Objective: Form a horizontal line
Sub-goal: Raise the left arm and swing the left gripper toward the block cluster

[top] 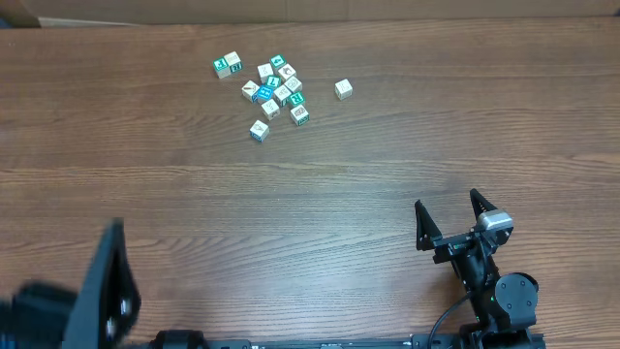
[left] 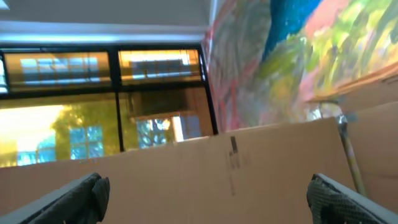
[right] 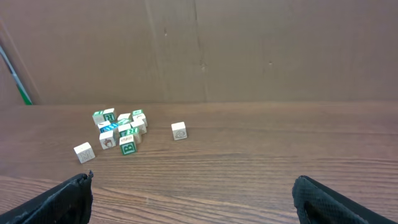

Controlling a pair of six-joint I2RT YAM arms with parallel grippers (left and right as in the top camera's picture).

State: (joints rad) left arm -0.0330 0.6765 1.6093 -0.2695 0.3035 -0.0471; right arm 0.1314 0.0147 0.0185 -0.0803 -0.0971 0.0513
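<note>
The cream-and-teal picture cubes (top: pixel 274 92) lie in a loose bunch at the far middle of the wooden table (top: pixel 194 194), not yet lined up, a lone cube (top: pixel 343 89) just to their right, while the right gripper (top: pixel 447 202) and left gripper (left: pixel 205 186) stand spread wide, holding nothing, well apart from them.

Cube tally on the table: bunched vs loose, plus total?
Bunched cubes: about 13 (too tightly packed for an exact count)
Loose cubes: 2
Total: about 15
</note>
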